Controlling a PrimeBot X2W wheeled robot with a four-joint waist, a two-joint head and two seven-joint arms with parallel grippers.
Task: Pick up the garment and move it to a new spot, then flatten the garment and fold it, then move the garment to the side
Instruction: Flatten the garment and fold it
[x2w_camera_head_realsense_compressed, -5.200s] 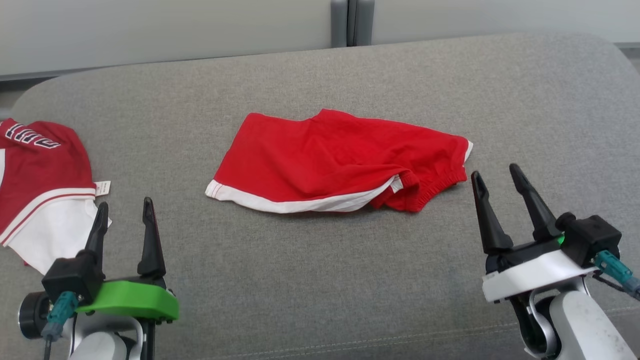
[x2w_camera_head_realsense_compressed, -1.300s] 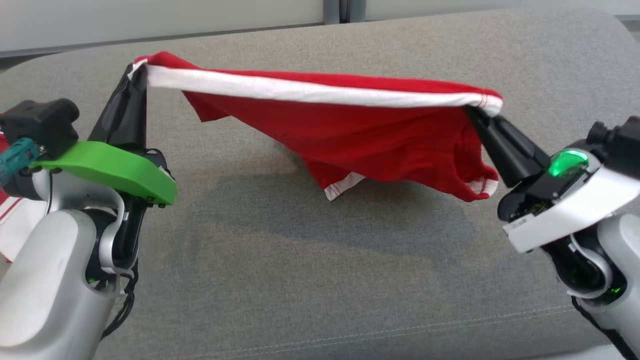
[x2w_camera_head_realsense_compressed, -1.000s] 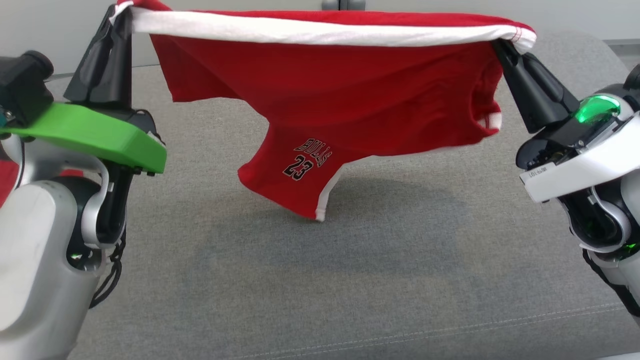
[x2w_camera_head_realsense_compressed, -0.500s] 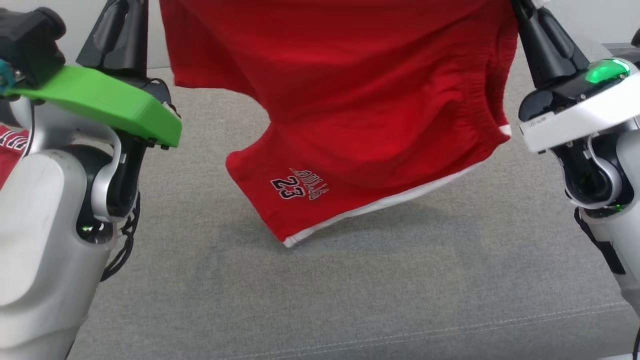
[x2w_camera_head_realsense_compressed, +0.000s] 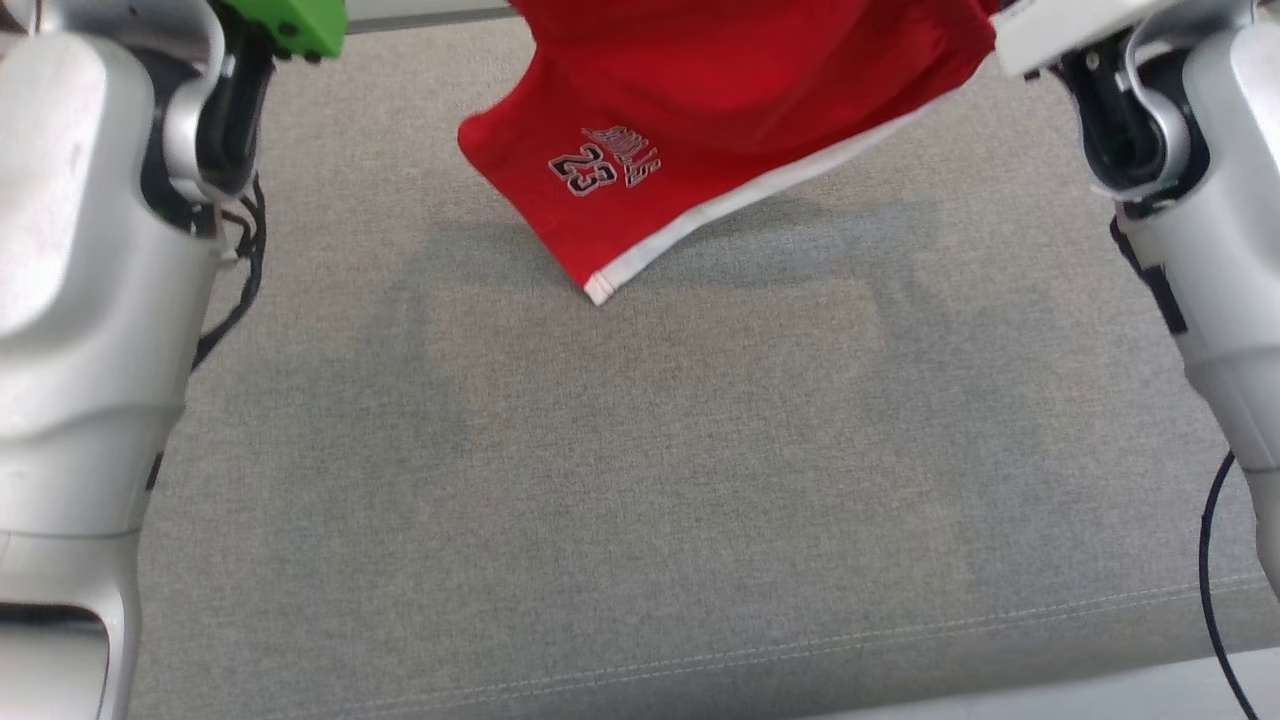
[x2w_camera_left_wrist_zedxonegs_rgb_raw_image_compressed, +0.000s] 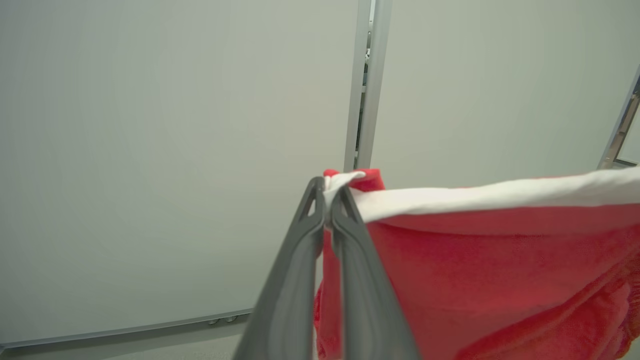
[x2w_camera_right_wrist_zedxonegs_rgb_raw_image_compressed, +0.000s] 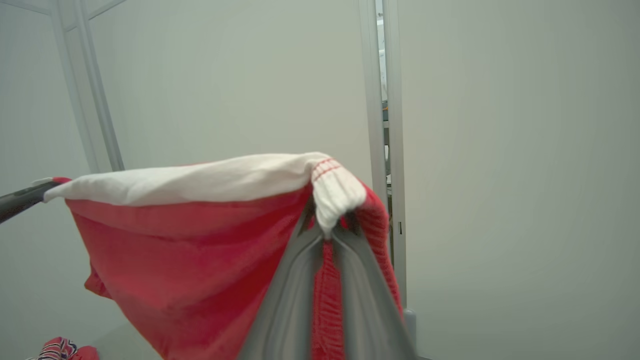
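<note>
The garment (x2w_camera_head_realsense_compressed: 720, 110) is a pair of red shorts with a white band and a black "23" print, hanging in the air above the grey cushion (x2w_camera_head_realsense_compressed: 620, 480). Its lowest corner dangles just over the fabric. In the left wrist view my left gripper (x2w_camera_left_wrist_zedxonegs_rgb_raw_image_compressed: 327, 192) is shut on one end of the white band of the garment (x2w_camera_left_wrist_zedxonegs_rgb_raw_image_compressed: 480, 260). In the right wrist view my right gripper (x2w_camera_right_wrist_zedxonegs_rgb_raw_image_compressed: 327, 220) is shut on the other end of the garment (x2w_camera_right_wrist_zedxonegs_rgb_raw_image_compressed: 200, 240), with the band stretched between both. In the head view both pale forearms frame the hanging cloth.
A second red garment with stripes (x2w_camera_right_wrist_zedxonegs_rgb_raw_image_compressed: 62, 348) lies low at the left of the right wrist view. Pale wall panels with a metal post (x2w_camera_left_wrist_zedxonegs_rgb_raw_image_compressed: 365, 85) stand behind the cushion. The cushion's front seam (x2w_camera_head_realsense_compressed: 700, 660) runs near the bottom.
Both grippers have lifted the shorts higher, partly out of the top of the head view. The camera has tilted down, so more of the cushion's front shows.
</note>
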